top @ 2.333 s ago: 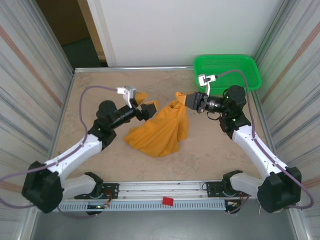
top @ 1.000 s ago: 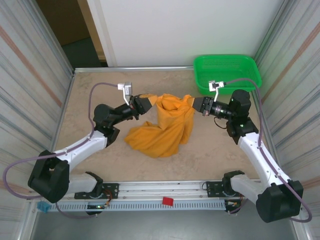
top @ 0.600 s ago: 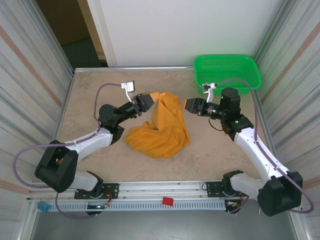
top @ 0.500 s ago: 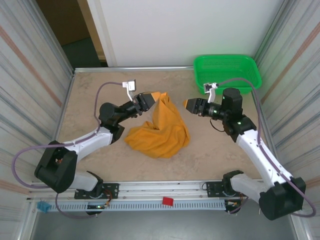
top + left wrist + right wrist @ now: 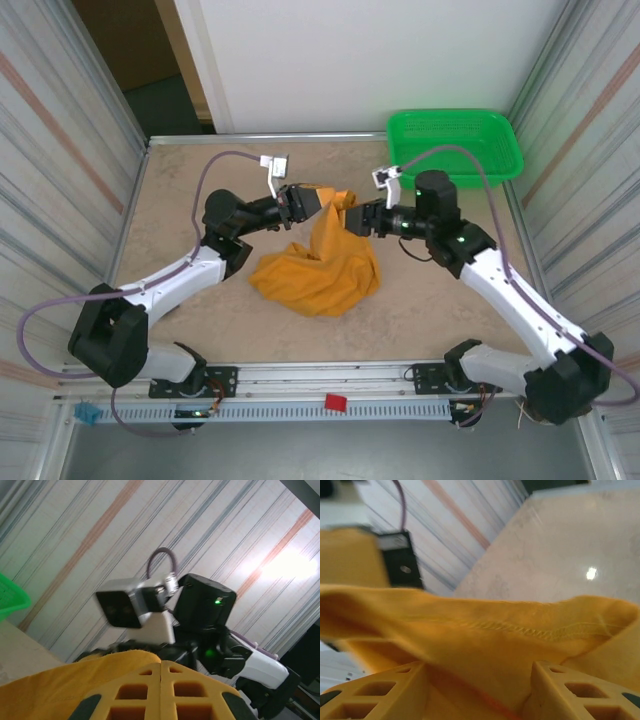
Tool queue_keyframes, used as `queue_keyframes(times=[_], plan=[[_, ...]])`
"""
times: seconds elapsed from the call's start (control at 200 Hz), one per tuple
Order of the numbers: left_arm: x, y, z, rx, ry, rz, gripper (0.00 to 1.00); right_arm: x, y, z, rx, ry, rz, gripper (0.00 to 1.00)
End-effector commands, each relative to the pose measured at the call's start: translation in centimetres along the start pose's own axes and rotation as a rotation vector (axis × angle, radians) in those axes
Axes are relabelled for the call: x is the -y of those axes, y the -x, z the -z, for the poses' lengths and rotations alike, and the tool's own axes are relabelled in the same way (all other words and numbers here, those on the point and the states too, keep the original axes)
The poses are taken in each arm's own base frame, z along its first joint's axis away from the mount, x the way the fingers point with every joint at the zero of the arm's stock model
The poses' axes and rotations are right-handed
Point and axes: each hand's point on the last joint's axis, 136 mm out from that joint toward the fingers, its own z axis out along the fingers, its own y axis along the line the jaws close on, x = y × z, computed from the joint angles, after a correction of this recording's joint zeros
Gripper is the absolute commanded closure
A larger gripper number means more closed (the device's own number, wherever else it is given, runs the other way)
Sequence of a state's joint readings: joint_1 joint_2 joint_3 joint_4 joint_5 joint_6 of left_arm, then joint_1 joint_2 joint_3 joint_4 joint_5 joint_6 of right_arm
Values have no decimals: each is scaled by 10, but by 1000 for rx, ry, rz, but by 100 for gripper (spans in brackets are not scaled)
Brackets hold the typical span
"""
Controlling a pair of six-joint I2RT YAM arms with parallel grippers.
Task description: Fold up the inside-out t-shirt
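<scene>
Grips the top edge of the inside-out t-shirt (image 5: pixel 320 268) with the left pincer (image 5: pixel 320 200), pads pressed together on the cloth. Holds that edge lifted off the desk (image 5: pixel 430 305), with the remainder heaped in a mustard mound near the middle. Meets the lifted cloth from the other side with the right pincer (image 5: pixel 354 216), fingers (image 5: pixel 375 692) apart and a stitched hem lying between them. Has a green basket (image 5: pixel 455 135) at the far right corner.

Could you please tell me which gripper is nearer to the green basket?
Right. The right gripper sits at the raised edge of the t-shirt, down and left of the green basket; the left gripper holds the t-shirt farther left.
</scene>
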State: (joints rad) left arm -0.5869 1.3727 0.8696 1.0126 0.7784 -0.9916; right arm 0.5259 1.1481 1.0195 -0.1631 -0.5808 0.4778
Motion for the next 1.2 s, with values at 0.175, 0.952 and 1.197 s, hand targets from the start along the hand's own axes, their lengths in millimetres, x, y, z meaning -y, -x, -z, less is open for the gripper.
queue_keyframes(times=[0.175,0.952,1.197], plan=[[5,10,0,8,23,-48,100,7,-4,-3,29,-21,43,100],[-8,-87,15,-134,578,-614,38,16,18,25,166,-226,-24,100],[-17,-96,-11,-138,703,-768,34,12,20,21,169,-224,-23,100]])
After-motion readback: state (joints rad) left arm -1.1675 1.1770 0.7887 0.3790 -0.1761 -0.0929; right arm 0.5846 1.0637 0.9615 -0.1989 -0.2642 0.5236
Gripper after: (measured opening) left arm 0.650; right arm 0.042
